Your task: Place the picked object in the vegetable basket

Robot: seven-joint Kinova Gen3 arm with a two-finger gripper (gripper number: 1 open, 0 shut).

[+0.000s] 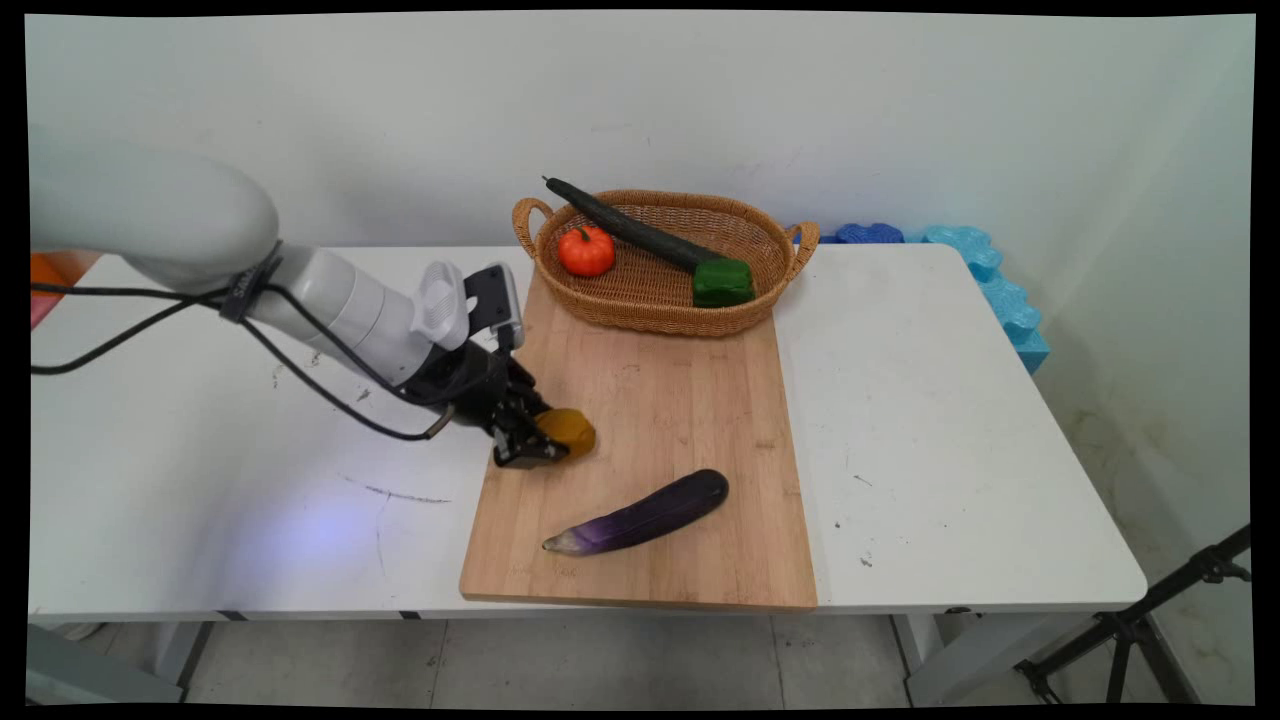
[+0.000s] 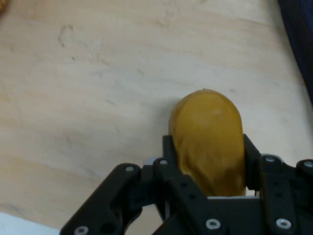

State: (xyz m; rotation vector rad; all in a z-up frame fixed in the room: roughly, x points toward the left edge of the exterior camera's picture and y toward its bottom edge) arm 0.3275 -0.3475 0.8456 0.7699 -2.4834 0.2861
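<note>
- Nearest the camera: a purple eggplant [image 1: 645, 515] lying slantwise on the near half of the wooden cutting board [image 1: 690, 400], pale tip toward the near left, dark end toward the far right; only a dark sliver of it at the right edge of the hand view [image 2: 299, 44].
- Just beyond, at the board's left edge: the black gripper [image 1: 545, 440] clamped on a yellow-brown potato [image 1: 570, 430], one finger on each side of it.
- In the hand view, the same potato [image 2: 209, 139] pinched between the two fingers [image 2: 168, 156], gripper [image 2: 208, 161] low over the board [image 2: 98, 98]; whether the potato touches the wood cannot be told.
- Potato well apart from the eggplant, bare wood between them.
- White arm reaching in from the left across the white table [image 1: 950, 420], black cables hanging under it.
- Farther back: a wicker basket [image 1: 770, 240] with two handles, sitting on the far end of the board.
- Inside the basket: a small orange pumpkin [image 1: 586, 250] at the left, a green bell pepper [image 1: 722, 283] at the right, and a long dark cucumber [image 1: 625, 225] lying across from the left rim down to the pepper.
- Farthest: blue foam blocks [image 1: 990, 280] along the table's far right corner, against the wall.
</note>
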